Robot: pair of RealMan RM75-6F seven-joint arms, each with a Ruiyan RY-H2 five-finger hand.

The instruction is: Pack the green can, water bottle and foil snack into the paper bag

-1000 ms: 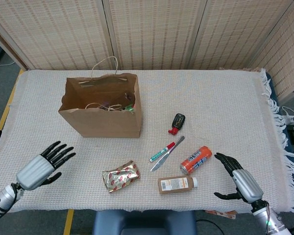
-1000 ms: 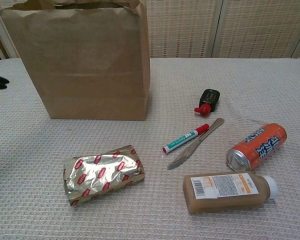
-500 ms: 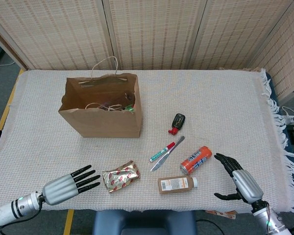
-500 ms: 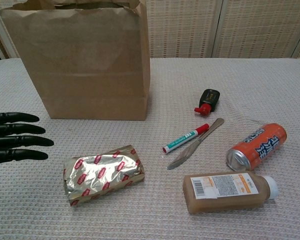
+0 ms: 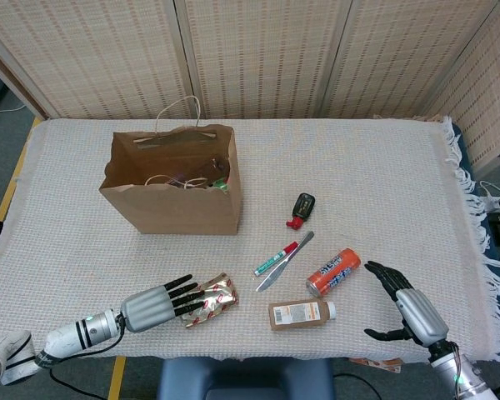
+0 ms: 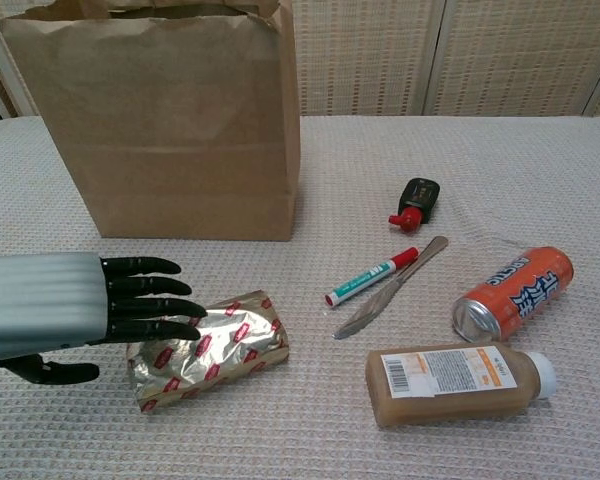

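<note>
The foil snack (image 5: 214, 300) (image 6: 225, 345), silver with red marks, lies flat near the table's front edge. My left hand (image 5: 154, 302) (image 6: 90, 310) reaches it from the left, fingers straight and spread over its left end, thumb low beside it, nothing gripped. The brown paper bag (image 5: 171, 187) (image 6: 155, 130) stands open behind them. A bit of green (image 5: 221, 183) shows inside at its right wall; the rest of its contents are unclear. My right hand (image 5: 404, 304) hovers open at the front right, just right of the orange can, and holds nothing.
An orange can (image 5: 333, 272) (image 6: 513, 293) and a brown bottle with a white cap (image 5: 302, 313) (image 6: 458, 383) lie at the front right. A marker (image 5: 275, 259) (image 6: 370, 277), a knife (image 5: 287, 258) (image 6: 390, 300) and a black-and-red item (image 5: 301, 209) (image 6: 415, 202) lie mid-table.
My left hand has swept right along the front of the table, from well left of the snack to over its left end. The right hand and all objects stayed put.
</note>
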